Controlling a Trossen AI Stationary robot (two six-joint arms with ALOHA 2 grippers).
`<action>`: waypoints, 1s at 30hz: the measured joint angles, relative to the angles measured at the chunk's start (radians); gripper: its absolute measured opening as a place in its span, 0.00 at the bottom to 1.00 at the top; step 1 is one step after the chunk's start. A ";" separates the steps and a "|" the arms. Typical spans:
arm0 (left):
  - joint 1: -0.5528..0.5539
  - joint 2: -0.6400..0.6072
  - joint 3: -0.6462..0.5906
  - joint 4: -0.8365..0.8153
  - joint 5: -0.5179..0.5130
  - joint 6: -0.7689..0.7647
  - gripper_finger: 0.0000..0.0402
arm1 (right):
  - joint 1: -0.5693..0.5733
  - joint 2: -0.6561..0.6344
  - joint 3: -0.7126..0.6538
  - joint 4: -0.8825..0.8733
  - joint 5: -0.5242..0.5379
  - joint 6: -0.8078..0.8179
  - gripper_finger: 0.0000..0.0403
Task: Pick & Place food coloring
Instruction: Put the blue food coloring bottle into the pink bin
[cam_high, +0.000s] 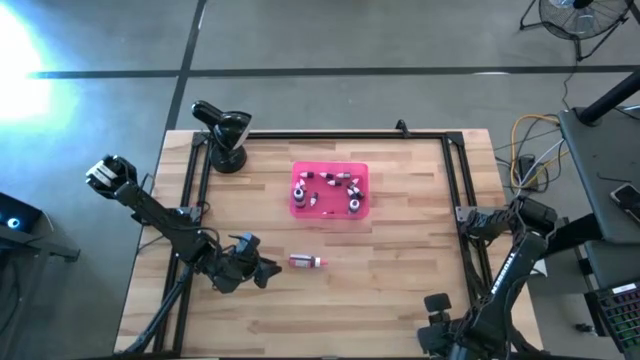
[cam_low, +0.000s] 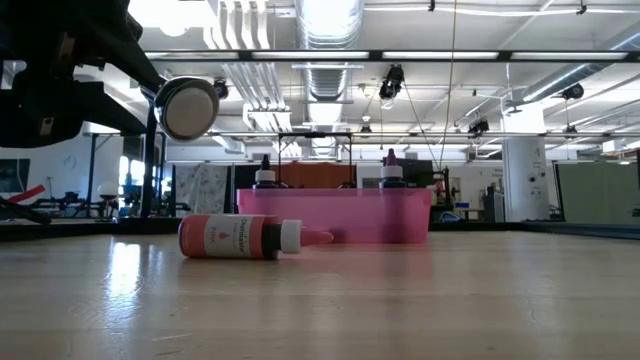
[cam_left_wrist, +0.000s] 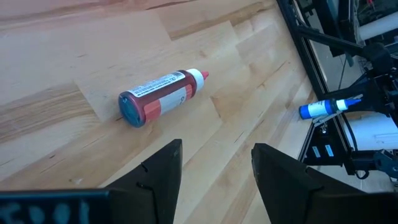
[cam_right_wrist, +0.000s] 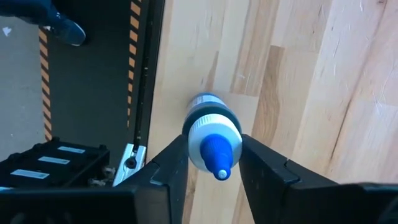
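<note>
A red food coloring bottle (cam_high: 307, 262) with a white collar and pink tip lies on its side on the wooden table (cam_left_wrist: 160, 98), in front of the pink tray (cam_high: 299, 210). Several more bottles (cam_high: 335, 185) are in the tray. My left gripper (cam_left_wrist: 216, 149) hovers open just left of the red bottle and points at it. At the table's right edge, my right gripper (cam_right_wrist: 214, 146) is shut on a bottle with a blue tip (cam_right_wrist: 208, 115), which the left wrist view also shows (cam_left_wrist: 323, 109). My right gripper pinches the blue-tipped bottle by its white collar (cam_right_wrist: 198, 138), just below the tip, between its two fingers (cam_right_wrist: 258, 165). The fingers come from above and point down. The bottle stands upright with its tip toward the wrist. Its base is hidden by its own body.
A black frame rail (cam_right_wrist: 144, 74) runs along the table's right edge, close to the held bottle. A black desk lamp sits at the far left corner. Bare wood lies between the red bottle and the near edge (cam_high: 330, 320).
</note>
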 joint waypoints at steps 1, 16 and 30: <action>0.000 0.000 0.000 0.000 0.000 0.000 0.42 | -0.002 0.000 0.000 0.000 0.000 0.000 0.29; 0.000 0.000 0.000 0.001 0.000 -0.050 0.42 | -0.121 -0.079 0.010 -0.169 0.266 -0.005 0.27; 0.000 0.000 0.000 0.007 0.000 -0.054 0.42 | -0.793 -0.197 0.124 -0.150 0.329 -0.482 0.27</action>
